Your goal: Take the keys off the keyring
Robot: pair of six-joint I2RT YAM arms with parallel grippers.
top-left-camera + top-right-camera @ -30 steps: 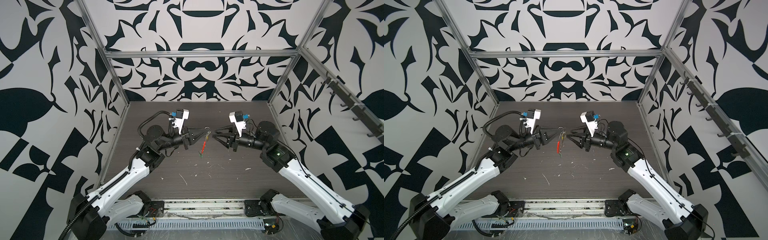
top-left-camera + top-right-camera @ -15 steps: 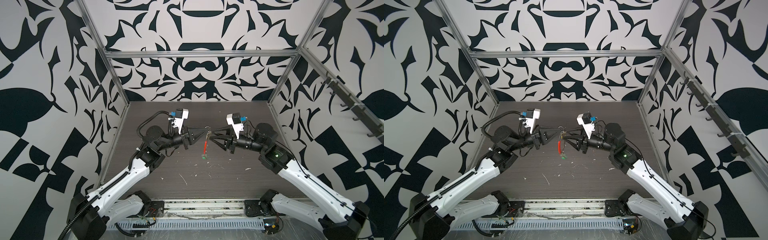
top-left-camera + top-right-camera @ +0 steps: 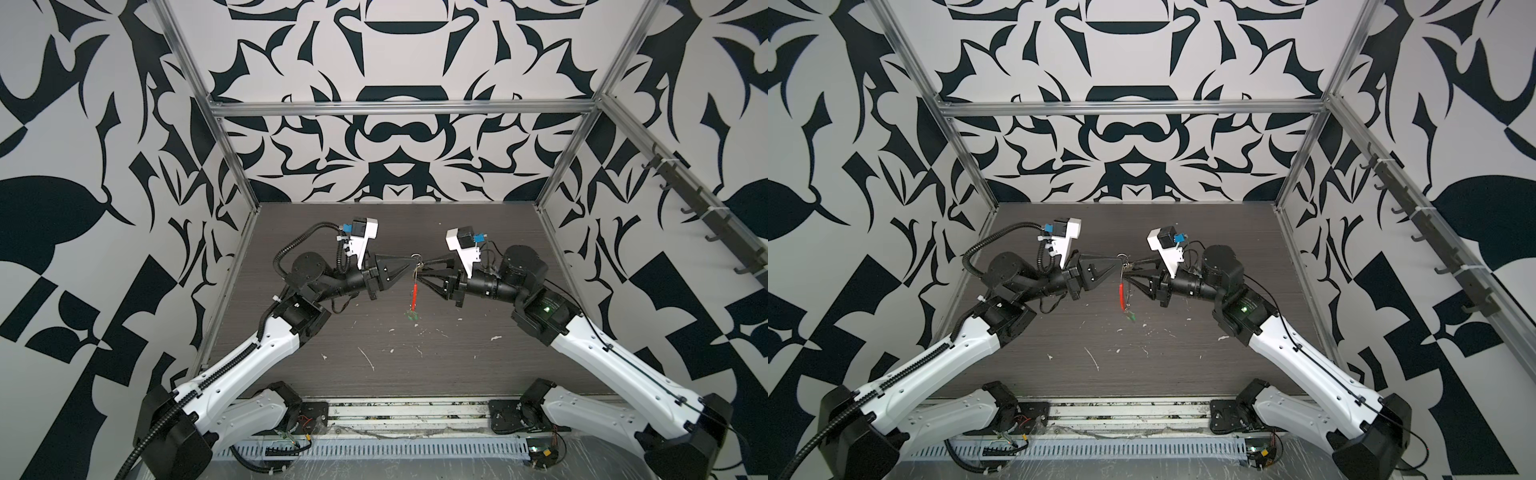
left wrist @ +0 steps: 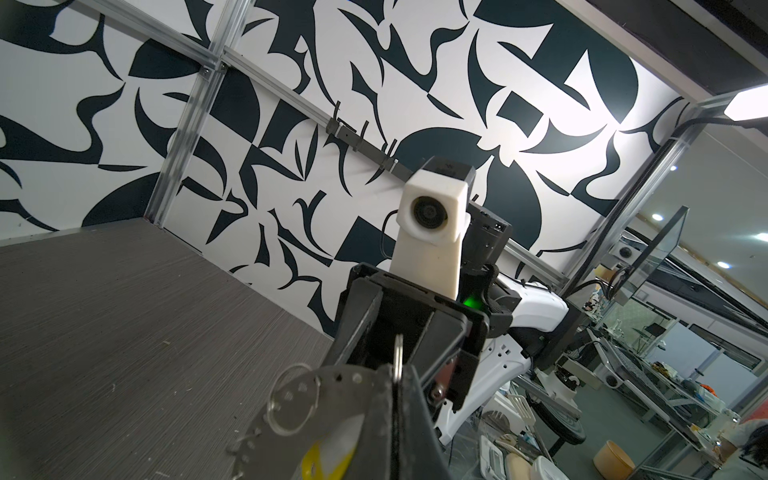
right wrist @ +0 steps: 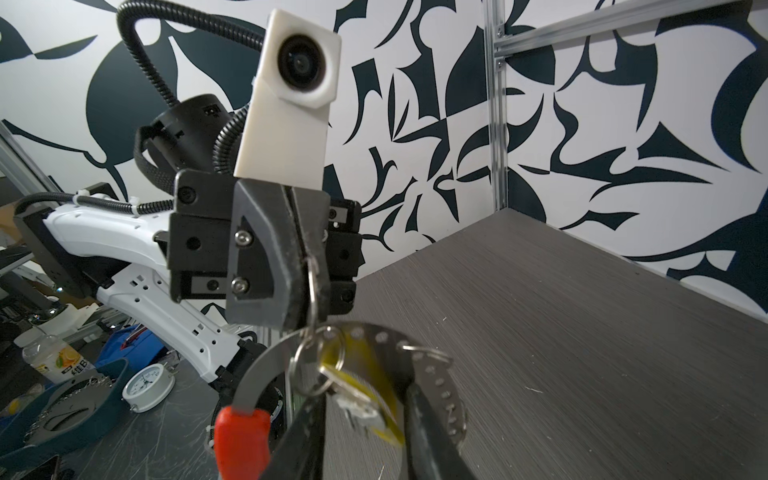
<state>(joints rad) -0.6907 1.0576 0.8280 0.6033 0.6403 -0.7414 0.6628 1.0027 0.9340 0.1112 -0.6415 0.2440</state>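
My left gripper (image 3: 414,266) is shut on a small metal loop (image 4: 398,358) threaded on the keyring (image 4: 332,384), a thin grey hoop with small holes, and holds it above the table. In both top views the keyring's red arc (image 3: 414,293) (image 3: 1122,295) hangs straight down, with the green key (image 3: 411,316) at its low end. The yellow key (image 5: 365,399) hangs between the fingers of my right gripper (image 5: 361,436). Those fingers stand apart on either side of it, with a gap showing. The red cover (image 5: 241,440) shows close beside one right finger (image 5: 307,432).
White scraps and flecks (image 3: 365,358) lie scattered on the dark wood-grain table (image 3: 478,374) in front of the grippers. Patterned walls with metal posts (image 3: 232,153) close in three sides. A rail of hooks (image 3: 706,216) runs along the right wall.
My right gripper has moved left up to the keyring and its jaws have narrowed round the yellow key. The left gripper has stayed shut and in place; the hoop now hangs straighter.
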